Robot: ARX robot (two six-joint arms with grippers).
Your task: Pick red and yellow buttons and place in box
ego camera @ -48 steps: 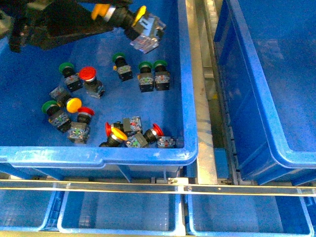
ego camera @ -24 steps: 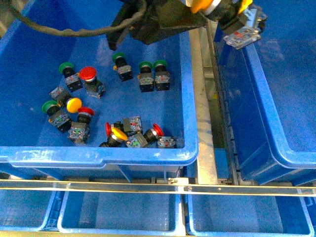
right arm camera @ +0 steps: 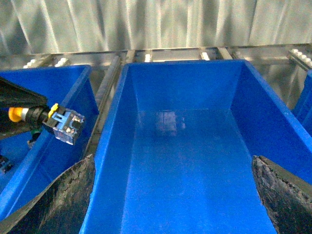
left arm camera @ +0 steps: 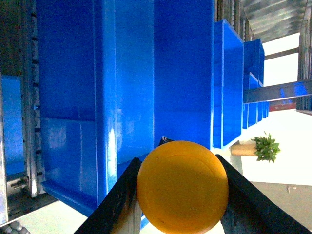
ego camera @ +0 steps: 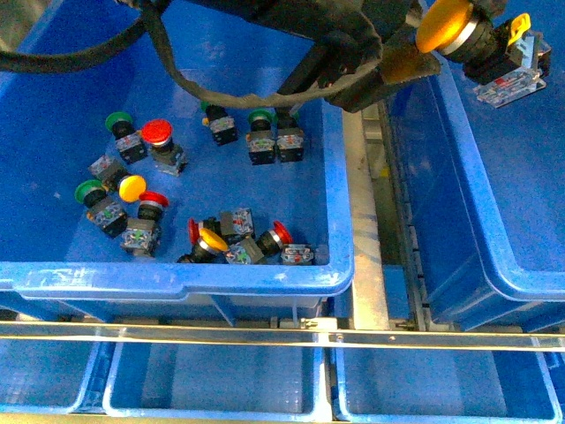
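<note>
Fingers of the left gripper (left arm camera: 183, 195) are clamped on either side of the held yellow button (ego camera: 477, 40). It hangs sideways at the upper right of the front view, its terminal block by the left rim of the box (ego camera: 463, 190). The right gripper (right arm camera: 170, 204) is spread wide above the inside of the box, grasping nothing. At the left of the front view, another blue crate (ego camera: 177, 278) holds loose red buttons (ego camera: 156, 132), two yellow-capped ones (ego camera: 131, 187) and green-capped buttons (ego camera: 116, 121).
</note>
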